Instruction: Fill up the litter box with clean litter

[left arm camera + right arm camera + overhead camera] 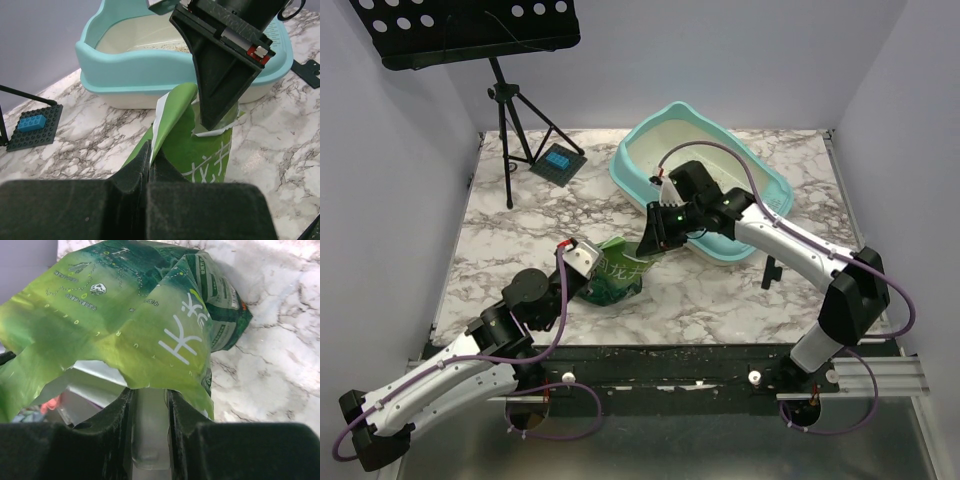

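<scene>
The turquoise litter box (772,190) stands at the back right of the table; in the left wrist view (130,70) a thin strip of beige litter (172,48) shows on its off-white floor. A green foil bag (615,278) lies in front of it. My left gripper (582,258) is shut on the bag's torn edge (170,115), jaws pinched together (149,150). My right gripper (653,240) is shut on the handle of a clear plastic scoop (150,435). The scoop's head is hidden inside the bag's mouth (140,325).
A black tripod stand (510,120) and a dark baseplate with a blue brick (558,163) sit at the back left; the baseplate also shows in the left wrist view (32,125). A small black part (772,272) lies right of the bag. Walls close three sides.
</scene>
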`<act>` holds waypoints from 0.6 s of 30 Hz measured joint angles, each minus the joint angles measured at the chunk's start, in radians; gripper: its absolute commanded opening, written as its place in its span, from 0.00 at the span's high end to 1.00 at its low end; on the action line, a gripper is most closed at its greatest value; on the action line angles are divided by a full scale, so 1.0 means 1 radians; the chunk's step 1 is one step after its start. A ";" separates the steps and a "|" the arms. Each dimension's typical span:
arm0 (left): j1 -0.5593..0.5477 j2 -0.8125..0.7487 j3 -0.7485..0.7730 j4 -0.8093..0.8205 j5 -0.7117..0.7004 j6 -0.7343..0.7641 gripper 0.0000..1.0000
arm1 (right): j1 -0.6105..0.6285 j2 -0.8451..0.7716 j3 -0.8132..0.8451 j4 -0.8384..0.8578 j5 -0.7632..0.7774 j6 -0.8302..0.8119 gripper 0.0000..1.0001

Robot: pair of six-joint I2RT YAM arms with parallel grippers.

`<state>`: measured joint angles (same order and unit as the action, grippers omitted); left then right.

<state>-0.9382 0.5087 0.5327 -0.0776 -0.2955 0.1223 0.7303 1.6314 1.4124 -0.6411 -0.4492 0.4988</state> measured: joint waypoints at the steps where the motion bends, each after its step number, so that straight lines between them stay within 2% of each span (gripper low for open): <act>1: 0.000 0.000 0.000 0.000 0.000 0.000 1.00 | 0.000 0.000 -0.020 0.027 -0.013 0.011 1.00; 18: -0.004 0.001 0.000 -0.028 0.020 0.016 1.00 | -0.020 -0.001 -0.436 0.727 -0.269 0.255 1.00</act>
<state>-0.9421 0.5098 0.5327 -0.1059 -0.2752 0.1383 0.7101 1.6306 0.9768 0.0860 -0.7181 0.7536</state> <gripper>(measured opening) 0.009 0.327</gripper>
